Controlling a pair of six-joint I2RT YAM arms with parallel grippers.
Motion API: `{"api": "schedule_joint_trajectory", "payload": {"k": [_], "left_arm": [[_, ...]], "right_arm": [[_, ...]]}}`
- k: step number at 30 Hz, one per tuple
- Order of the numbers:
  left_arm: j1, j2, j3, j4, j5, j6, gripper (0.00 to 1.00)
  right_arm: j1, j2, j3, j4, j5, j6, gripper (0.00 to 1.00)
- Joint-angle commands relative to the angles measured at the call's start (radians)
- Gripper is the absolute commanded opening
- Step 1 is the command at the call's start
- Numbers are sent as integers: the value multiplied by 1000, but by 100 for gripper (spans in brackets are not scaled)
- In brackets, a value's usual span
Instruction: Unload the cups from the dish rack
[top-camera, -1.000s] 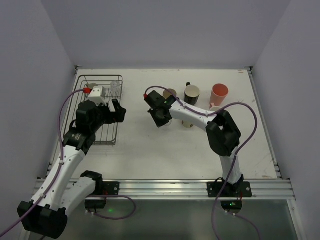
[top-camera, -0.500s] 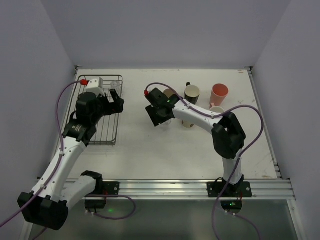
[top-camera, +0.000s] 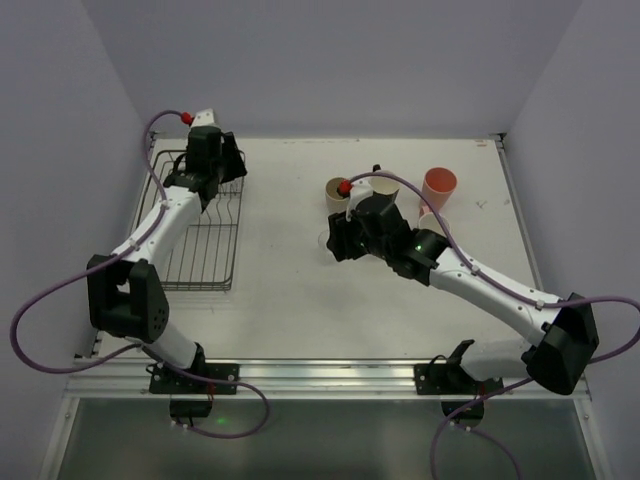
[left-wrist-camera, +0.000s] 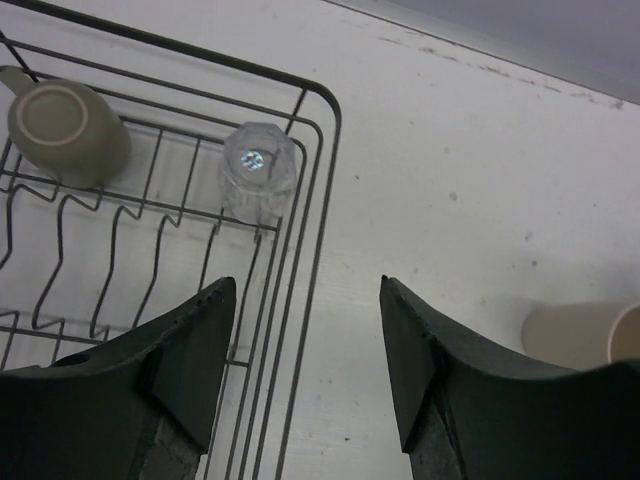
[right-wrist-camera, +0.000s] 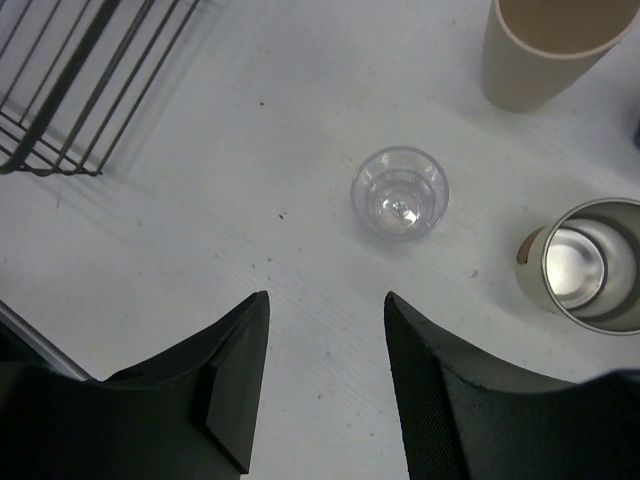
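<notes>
At the left, the dish rack (top-camera: 200, 250) lay on the worktop (top-camera: 300, 290) with a beige mug (left-wrist-camera: 65, 130) and a clear glass (left-wrist-camera: 257, 180) bottom-up at its far end; the left gripper (left-wrist-camera: 305, 290) hung above the rack's corner, jaws apart and empty. Toward the middle, the right gripper (right-wrist-camera: 325, 298), also parted and empty, hovered over a second clear glass (right-wrist-camera: 400, 192) standing upright on the worktop; a beige tumbler (right-wrist-camera: 545, 45) and a grey cup (right-wrist-camera: 585, 265) stood near it.
</notes>
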Motion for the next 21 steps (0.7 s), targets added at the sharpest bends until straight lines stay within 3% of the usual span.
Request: {"api": "schedule_joint_trajectory", "payload": {"k": [1, 9, 21], "left_arm": [[49, 76, 113, 37, -96, 8, 61], [95, 288, 247, -15, -37, 74, 60], [109, 438, 319, 6, 66, 126, 60]], "right_arm": [[2, -18, -77, 96, -5, 21, 52], [2, -3, -104, 123, -10, 24, 51], [2, 45, -90, 132, -51, 24, 51]]}}
